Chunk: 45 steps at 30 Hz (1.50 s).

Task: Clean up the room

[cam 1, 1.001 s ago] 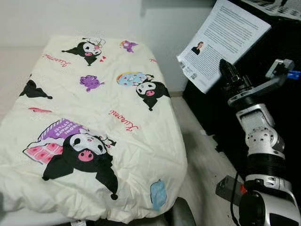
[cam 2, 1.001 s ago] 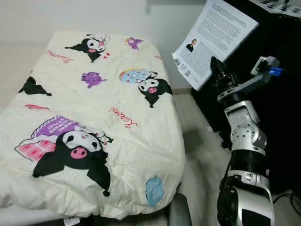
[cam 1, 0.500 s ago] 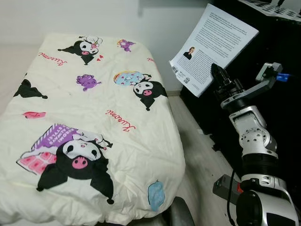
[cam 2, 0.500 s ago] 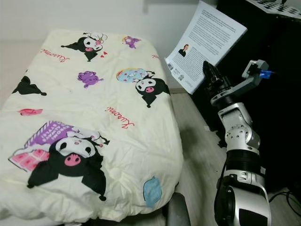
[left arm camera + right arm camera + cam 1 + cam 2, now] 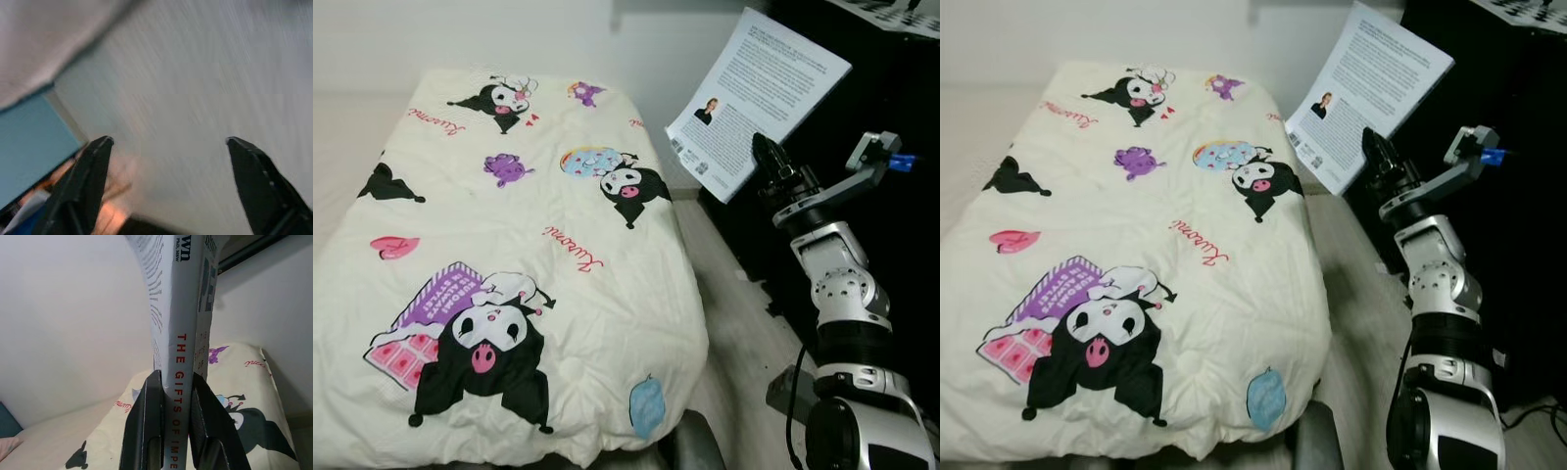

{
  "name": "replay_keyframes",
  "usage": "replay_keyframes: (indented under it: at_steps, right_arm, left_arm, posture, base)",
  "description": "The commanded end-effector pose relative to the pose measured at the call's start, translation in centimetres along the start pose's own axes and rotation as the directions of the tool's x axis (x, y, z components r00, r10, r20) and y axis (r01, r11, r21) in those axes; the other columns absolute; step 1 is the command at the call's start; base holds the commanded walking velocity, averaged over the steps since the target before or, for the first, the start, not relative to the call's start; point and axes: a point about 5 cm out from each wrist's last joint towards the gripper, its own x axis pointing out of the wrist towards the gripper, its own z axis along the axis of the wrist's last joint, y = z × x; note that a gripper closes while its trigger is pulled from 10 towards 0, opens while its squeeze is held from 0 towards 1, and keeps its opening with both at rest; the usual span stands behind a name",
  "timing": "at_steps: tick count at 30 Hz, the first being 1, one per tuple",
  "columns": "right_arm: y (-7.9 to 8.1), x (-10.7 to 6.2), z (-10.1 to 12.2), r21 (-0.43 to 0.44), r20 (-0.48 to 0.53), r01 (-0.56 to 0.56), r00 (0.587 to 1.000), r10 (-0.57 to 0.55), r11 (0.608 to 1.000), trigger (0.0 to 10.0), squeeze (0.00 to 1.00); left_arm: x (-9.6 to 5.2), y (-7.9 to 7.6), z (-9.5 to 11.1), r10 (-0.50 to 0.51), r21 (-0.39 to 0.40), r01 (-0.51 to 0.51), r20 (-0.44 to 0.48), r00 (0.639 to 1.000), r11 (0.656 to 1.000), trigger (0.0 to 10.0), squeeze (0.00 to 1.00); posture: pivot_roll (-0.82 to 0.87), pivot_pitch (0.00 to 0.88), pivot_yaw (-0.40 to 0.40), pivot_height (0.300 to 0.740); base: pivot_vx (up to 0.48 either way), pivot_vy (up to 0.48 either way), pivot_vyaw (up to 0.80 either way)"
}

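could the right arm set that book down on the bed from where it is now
Probably yes. The right gripper is shut on the book, held in the air just beside the bed and its cartoon duvet. Nothing stands between them, so a short swing toward the robot's left looks enough.

A bed (image 5: 372, 117) fills the left side, covered by a cream quilt (image 5: 529, 255) printed with black cartoon figures. A plain white wall (image 5: 509, 34) stands behind it. Pale floor (image 5: 744, 333) runs alongside, meeting dark black furniture (image 5: 901, 88) at right.
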Motion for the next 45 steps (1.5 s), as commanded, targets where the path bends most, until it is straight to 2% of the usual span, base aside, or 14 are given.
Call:
replay_keyframes:
  at_steps: [1,5,6,7,11,16,18,19,22,35,37,40,42,45]
  right_arm:
    - [0.2,-0.1,1.1,-0.034,0.049,-0.023,0.999,0.025,0.999,0.0,0.0]
    - [0.4,-0.1,1.2,-0.038,0.047,-0.029,0.998,0.031,0.999,0.0,0.0]
    - [0.4,-0.1,1.3,-0.041,0.049,-0.032,0.998,0.034,0.999,0.0,0.0]
    - [0.5,-0.1,1.3,-0.046,0.052,-0.035,0.998,0.038,0.998,0.0,0.0]
    - [0.7,-0.2,0.6,-0.111,0.012,-0.027,1.0,0.028,0.993,0.0,0.0]
    - [2.0,-0.3,-1.2,-0.118,-0.067,-0.099,0.994,0.091,0.988,3.4,0.0]
    - [2.9,-0.4,-2.4,-0.08,-0.093,-0.124,0.989,0.116,0.989,2.5,0.0]
    - [2.9,-0.4,-2.4,-0.08,-0.093,-0.124,0.989,0.116,0.989,2.5,0.0]
    - [3.7,-0.5,-3.9,-0.053,-0.128,-0.131,0.984,0.124,0.99,1.9,0.0]
    - [4.6,-2.3,-8.2,0.004,-0.213,-0.103,0.972,0.101,0.995,2.2,0.0]
    - [5.0,-2.4,-8.7,0.017,-0.221,-0.109,0.969,0.11,0.994,4.3,0.0]
    - [5.2,-2.4,-8.8,0.02,-0.222,-0.113,0.968,0.115,0.993,4.3,0.0]
    - [5.3,-2.5,-8.9,0.023,-0.226,-0.116,0.967,0.118,0.993,9.5,0.0]
    - [5.2,-2.5,-9.0,0.023,-0.232,-0.113,0.966,0.115,0.993,10.0,0.0]
  left_arm:
    - [-0.9,3.6,2.8,0.159,-0.015,-0.159,0.118,0.98,0.987,10.0,1.0]
    - [-1.9,7.7,4.9,0.378,-0.061,-0.373,0.166,0.911,0.926,10.0,0.99]
    - [-2.7,9.6,6.6,0.488,-0.125,-0.472,0.225,0.843,0.873,10.0,0.0]
    - [-3.3,10.8,8.2,0.557,-0.192,-0.523,0.279,0.782,0.83,10.0,0.0]
    - [-4.0,11.2,11.1,0.602,-0.354,-0.491,0.379,0.703,0.796,10.0,0.0]
    - [-3.8,8.3,15.0,0.482,-0.565,-0.152,0.498,0.721,0.811,10.0,0.0]
    - [-5.0,5.4,19.3,0.397,-0.651,0.211,0.653,0.645,0.729,10.0,0.0]
    - [-5.0,5.4,19.3,0.397,-0.651,0.211,0.653,0.645,0.729,10.0,0.0]
    - [-7.1,1.9,24.6,0.311,-0.596,0.522,0.786,0.534,0.61,10.0,0.0]
    - [-9.6,-2.2,30.3,0.183,-0.38,0.601,0.914,0.363,0.704,10.0,0.0]
    - [-9.4,-2.6,30.8,0.183,-0.376,0.574,0.912,0.366,0.727,10.0,0.0]
    - [-9.3,-2.7,31.0,0.182,-0.379,0.573,0.911,0.371,0.727,10.0,0.0]
    - [-9.2,-3.4,31.3,0.175,-0.377,0.563,0.908,0.38,0.735,10.0,0.0]
    - [-9.2,-4.0,31.5,0.16,-0.37,0.551,0.906,0.392,0.748,10.0,0.0]
  posture:
    - [0.05,0.057,-0.129,0.475]
    - [0.04,0.054,-0.126,0.475]
    - [0.04,0.054,-0.127,0.475]
    - [0.03,0.053,-0.121,0.475]
    - [0.02,0.05,-0.115,0.475]
    - [0.0,0.049,-0.108,0.475]
    - [-0.01,0.045,-0.105,0.485]
    - [-0.01,0.045,-0.105,0.485]
    - [-0.02,0.036,-0.098,0.5]
    - [-0.06,0.002,-0.063,0.544]
    - [-0.07,0.0,-0.051,0.559]
    - [-0.07,0.0,-0.051,0.564]
    - [-0.07,0.0,-0.055,0.573]
    - [-0.07,0.0,-0.057,0.583]
  base:
    - [0.0,0.0,0.0]
    - [0.0,0.0,0.0]
    - [0.0,0.0,0.0]
    - [0.0,0.0,0.0]
    - [0.0,0.0,0.0]
    - [0.0,0.0,0.0]
    - [0.0,0.0,0.0]
    - [0.0,0.0,0.0]
    - [0.0,0.0,0.0]
    - [-0.103,0.0,0.0]
    - [0.0,0.0,0.0]
    - [0.0,0.0,0.0]
    - [0.0,0.0,0.0]
    - [-0.307,0.0,0.0]
